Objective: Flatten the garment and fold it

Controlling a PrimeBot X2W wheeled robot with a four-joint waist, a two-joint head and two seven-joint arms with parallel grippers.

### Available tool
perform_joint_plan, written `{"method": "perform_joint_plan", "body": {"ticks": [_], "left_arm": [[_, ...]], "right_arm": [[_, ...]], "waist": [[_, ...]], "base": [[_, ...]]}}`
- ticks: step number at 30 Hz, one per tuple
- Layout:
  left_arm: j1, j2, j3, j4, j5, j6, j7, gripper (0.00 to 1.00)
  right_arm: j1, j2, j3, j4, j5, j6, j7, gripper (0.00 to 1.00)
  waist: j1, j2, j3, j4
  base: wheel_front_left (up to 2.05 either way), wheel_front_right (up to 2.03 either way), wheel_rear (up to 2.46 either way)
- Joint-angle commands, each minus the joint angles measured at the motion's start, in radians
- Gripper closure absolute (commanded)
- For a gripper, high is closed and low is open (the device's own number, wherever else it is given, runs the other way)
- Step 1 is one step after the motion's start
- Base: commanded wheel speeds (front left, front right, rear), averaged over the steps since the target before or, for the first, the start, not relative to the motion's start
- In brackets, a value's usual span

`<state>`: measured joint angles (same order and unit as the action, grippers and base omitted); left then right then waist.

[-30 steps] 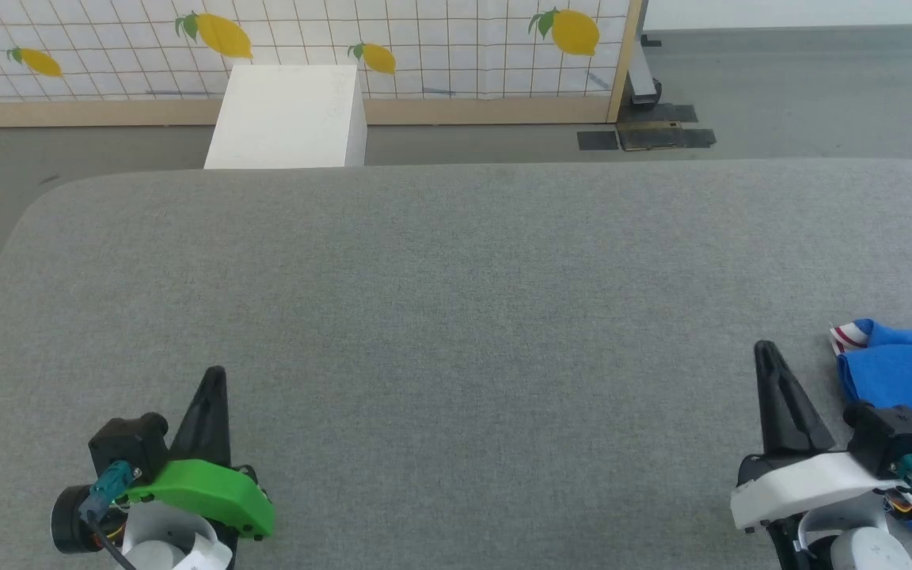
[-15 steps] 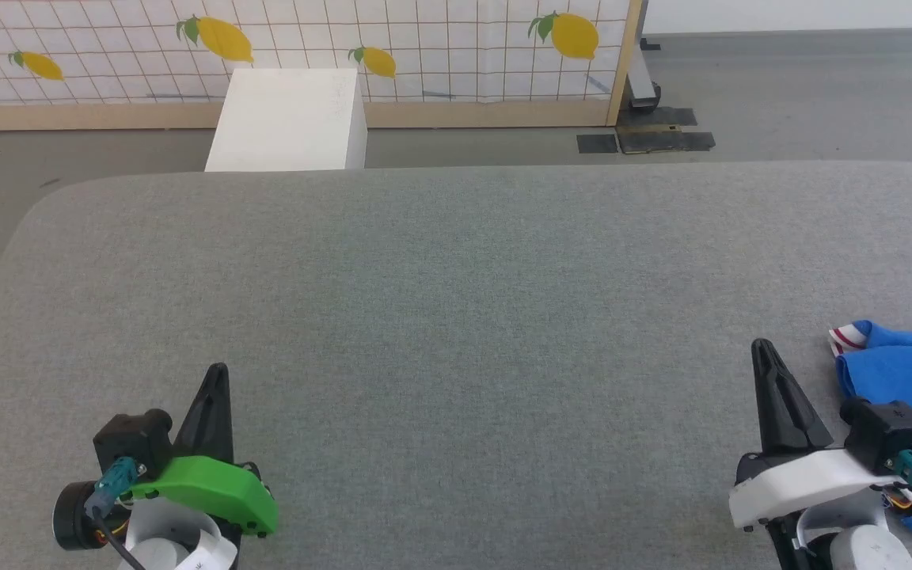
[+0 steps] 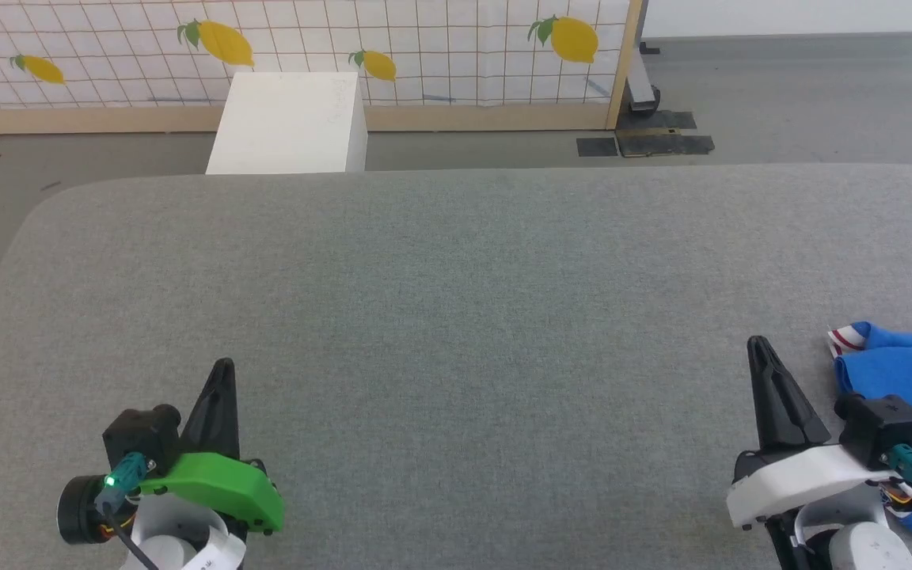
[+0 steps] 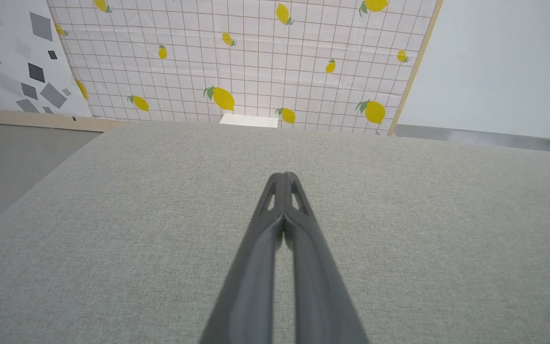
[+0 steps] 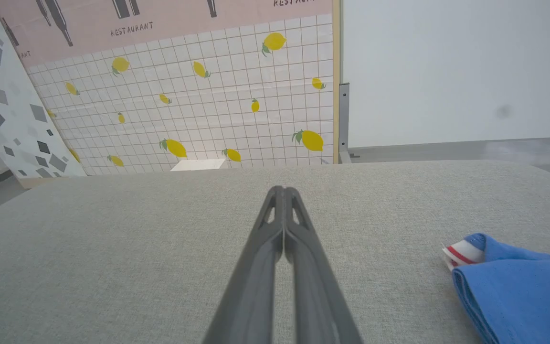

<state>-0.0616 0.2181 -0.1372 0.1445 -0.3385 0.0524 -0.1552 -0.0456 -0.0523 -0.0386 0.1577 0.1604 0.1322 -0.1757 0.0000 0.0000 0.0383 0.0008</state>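
While the head view looks down on the grey bench [image 3: 456,301], the left claw [image 3: 223,368] and the right claw [image 3: 757,346] are each pressed together. The garment [image 3: 907,368] lies bunched at the near right, just beside the right claw. The left wrist view shows that claw's fingers meeting over the bench. In the right wrist view the garment lies to the right of the touching fingers, apart from them.

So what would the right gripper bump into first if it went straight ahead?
Probably nothing: the right gripper points across the open grey table, and the blue jersey lies off to its right.
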Motion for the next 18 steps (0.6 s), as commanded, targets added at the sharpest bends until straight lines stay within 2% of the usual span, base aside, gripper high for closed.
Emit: {"method": "perform_joint_plan", "body": {"ticks": [1,18], "left_arm": [[0.014,-0.008,0.007,-0.008,0.016,-0.005,0.005,1.00],[0.022,-0.036,0.030,-0.032,0.073,-0.013,0.031,1.00]], "right_arm": [[0.011,0.000,0.002,-0.010,-0.013,0.000,0.005,1.00],[0.017,0.001,0.009,-0.036,-0.039,-0.001,0.035,1.00]], "waist": [[0.0000,0.0000,-0.001,0.000],[0.0000,0.0000,-0.007,0.000]], "base": [[0.00,0.00,0.00],[0.00,0.00,0.00]]}}
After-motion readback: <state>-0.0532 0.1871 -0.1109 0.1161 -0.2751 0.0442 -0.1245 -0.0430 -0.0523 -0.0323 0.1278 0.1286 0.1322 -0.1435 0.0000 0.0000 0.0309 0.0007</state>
